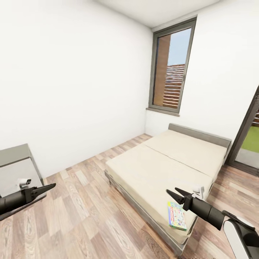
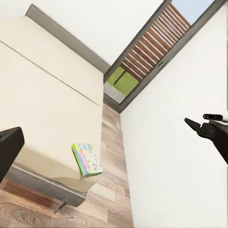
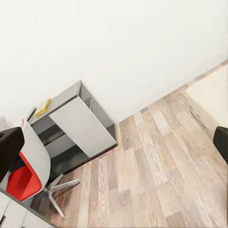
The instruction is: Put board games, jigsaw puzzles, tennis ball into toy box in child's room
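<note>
A white-walled room holds a bed (image 1: pixel 169 162) with one board game (image 1: pixel 177 215) at five o'clock, both grippers (image 1: pixel 46 188) (image 1: pixel 172 194) spread wide and empty.

floor (image 1: pixel 90 216): wood planks, visible grain, slight sheen
bed (image 1: pixel 169 162): cream cloth mattress, matt, smooth, thin seam; grey frame
board game (image 1: pixel 177 215): printed card box, glossy, multicoloured
desk (image 3: pixel 78 126): smooth grey panels, satin
chair (image 3: pixel 26 173): red and white, plastic-looking; metal-looking legs
walls (image 1: pixel 72 79): plain matt white
</note>
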Controlling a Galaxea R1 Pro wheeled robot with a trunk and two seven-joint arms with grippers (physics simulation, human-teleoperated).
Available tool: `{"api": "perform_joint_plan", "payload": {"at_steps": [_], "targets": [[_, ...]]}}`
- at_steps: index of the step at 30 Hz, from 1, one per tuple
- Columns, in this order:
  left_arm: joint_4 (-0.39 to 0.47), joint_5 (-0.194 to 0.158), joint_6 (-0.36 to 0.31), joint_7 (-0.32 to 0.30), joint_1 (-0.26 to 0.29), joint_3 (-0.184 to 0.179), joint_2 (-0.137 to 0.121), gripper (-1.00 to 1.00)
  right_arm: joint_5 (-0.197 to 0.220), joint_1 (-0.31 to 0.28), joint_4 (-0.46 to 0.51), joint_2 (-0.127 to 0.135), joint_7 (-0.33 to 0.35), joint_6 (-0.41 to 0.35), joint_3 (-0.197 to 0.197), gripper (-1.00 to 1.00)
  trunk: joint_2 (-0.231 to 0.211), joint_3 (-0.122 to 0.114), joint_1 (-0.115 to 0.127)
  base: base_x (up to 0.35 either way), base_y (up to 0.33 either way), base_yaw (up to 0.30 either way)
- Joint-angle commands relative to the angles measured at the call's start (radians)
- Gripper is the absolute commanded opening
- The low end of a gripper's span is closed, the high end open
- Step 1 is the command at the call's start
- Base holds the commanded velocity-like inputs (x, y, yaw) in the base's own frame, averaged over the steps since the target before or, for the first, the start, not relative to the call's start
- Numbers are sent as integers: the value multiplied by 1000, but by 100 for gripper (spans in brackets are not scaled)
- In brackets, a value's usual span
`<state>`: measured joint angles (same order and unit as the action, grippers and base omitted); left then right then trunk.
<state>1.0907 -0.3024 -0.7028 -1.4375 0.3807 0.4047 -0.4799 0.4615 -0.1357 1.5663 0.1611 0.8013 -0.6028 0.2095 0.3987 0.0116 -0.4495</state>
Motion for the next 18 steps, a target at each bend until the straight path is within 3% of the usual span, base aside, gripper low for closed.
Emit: {"api": "perform_joint_plan", "payload": {"at_steps": [1,18], "targets": [[0,-1,-11,-3,0,0,0,100,6,-1,0,0,1,-7,1,100,1,0,-1,0,93,-219],[0,-1,-11,-3,0,0,0,100,6,-1,0,0,0,-8,1,100,1,-20,-1,0,93,-219]]}}
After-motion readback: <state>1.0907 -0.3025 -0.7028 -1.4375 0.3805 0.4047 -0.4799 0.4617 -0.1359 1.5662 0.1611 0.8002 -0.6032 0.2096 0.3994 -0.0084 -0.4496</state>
